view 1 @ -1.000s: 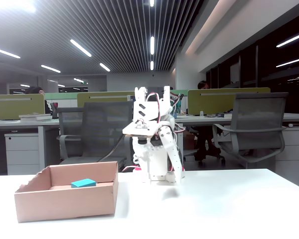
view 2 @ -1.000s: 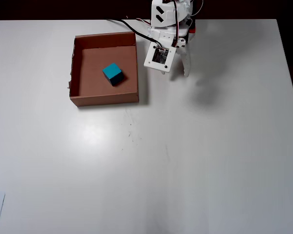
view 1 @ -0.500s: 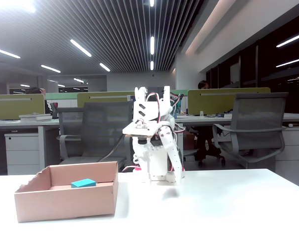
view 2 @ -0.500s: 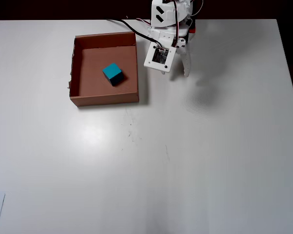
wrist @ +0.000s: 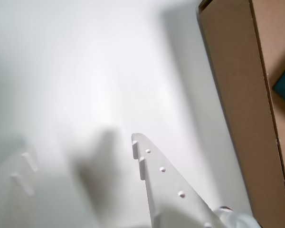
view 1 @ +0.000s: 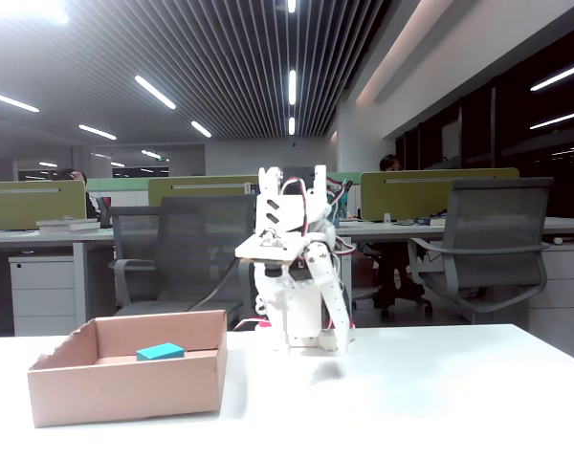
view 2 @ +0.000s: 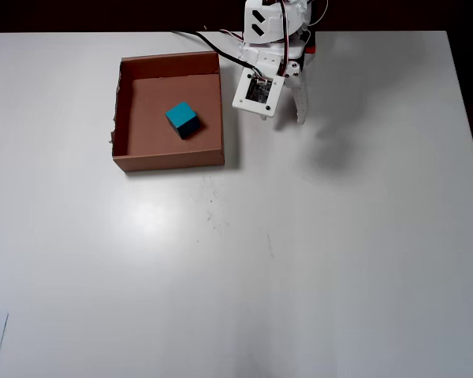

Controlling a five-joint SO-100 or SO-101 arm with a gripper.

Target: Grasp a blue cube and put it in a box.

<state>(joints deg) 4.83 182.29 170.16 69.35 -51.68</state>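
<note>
**Empty jaws beside the box, cube inside**

The gripper has its jaws spread apart in the wrist view, with bare white counter between them. One finger is sharp in the picture: white moulded plastic, tapering to a point, with small teeth on its inner edge and a row of little round dimples along its flat face. The other finger is blurred at the lower left, and only its pale toothed edge can be seen. The jaws hold nothing and touch nothing; a soft grey shadow lies on the counter under them.

In the overhead view the gripper points down just beside the right wall of the box, without touching it. The arm is folded at the far edge of the counter, white plastic with red and black cables.

The box is a shallow open tray of tan-brown cardboard with low walls; its left edge is ragged and torn. The blue cube lies on the floor of the box, near the middle, turned a little against the walls. It is a small turquoise block with plain matte faces. In the fixed view only its top shows over the front wall of the box.

The counter is smooth and white, a little glossy.
</note>
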